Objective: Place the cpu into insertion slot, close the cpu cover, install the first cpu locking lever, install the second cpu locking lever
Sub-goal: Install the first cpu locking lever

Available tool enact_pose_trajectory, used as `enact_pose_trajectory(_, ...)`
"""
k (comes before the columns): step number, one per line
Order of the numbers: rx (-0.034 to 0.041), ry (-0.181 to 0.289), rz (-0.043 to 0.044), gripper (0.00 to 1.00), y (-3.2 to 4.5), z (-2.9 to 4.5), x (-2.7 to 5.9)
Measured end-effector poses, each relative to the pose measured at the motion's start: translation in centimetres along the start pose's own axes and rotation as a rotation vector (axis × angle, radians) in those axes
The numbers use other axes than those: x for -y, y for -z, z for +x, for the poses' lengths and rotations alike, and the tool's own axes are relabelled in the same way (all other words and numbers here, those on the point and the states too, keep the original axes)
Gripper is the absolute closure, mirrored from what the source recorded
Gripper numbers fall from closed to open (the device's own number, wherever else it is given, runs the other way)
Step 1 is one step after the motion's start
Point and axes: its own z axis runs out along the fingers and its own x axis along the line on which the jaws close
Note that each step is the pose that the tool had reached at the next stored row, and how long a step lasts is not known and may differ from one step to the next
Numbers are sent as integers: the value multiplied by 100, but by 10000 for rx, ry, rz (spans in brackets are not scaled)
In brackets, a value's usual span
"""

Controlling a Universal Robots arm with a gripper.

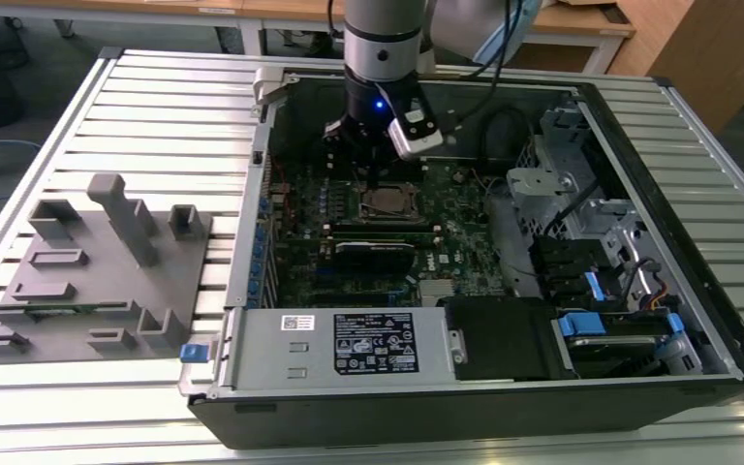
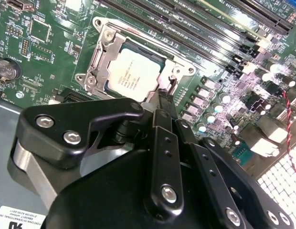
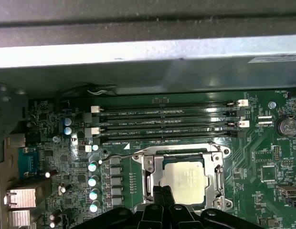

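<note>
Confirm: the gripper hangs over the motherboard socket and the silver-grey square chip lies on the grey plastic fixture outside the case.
Not quite. The silver-grey square chip lies in the motherboard socket, inside the thin silver metal frame, as both wrist views show. The gripper does hang over that socket.

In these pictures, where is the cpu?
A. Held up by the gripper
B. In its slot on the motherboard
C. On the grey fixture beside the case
B: in both wrist views the cpu lies flat on the motherboard, with the cpu cover framing it and the gripper at the cover's edge.
</note>
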Motion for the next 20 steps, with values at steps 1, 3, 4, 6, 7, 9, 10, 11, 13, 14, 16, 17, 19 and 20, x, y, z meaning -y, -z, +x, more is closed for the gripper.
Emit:
enact_pose_trajectory(1,1,0,-1,90,5,0,0)
enact_pose_trajectory(3,1,0,-1,90,19,-1,-1)
enact_pose_trajectory(4,1,0,-1,90,26,-1,-1)
enact_pose_trajectory(6,1,0,-1,90,37,-2,-1)
enact_pose_trajectory(7,2,0,-3,90,38,-2,-1)
enact_pose_trajectory(9,3,0,-5,90,37,-2,-1)
enact_pose_trajectory(10,3,-1,-3,90,38,-2,-1)
enact_pose_trajectory(11,1,0,-2,90,39,0,-1)
enact_pose_trajectory(13,0,0,-1,90,39,13,-1)
enact_pose_trajectory(14,1,0,-1,90,39,23,-2)
enact_pose_trajectory(16,2,0,-1,90,38,50,-2)
enact_pose_trajectory(17,2,0,-1,90,38,66,-2)
enact_pose_trajectory(19,5,0,-1,90,37,104,-1)
enact_pose_trajectory(20,7,0,-2,90,36,126,0)
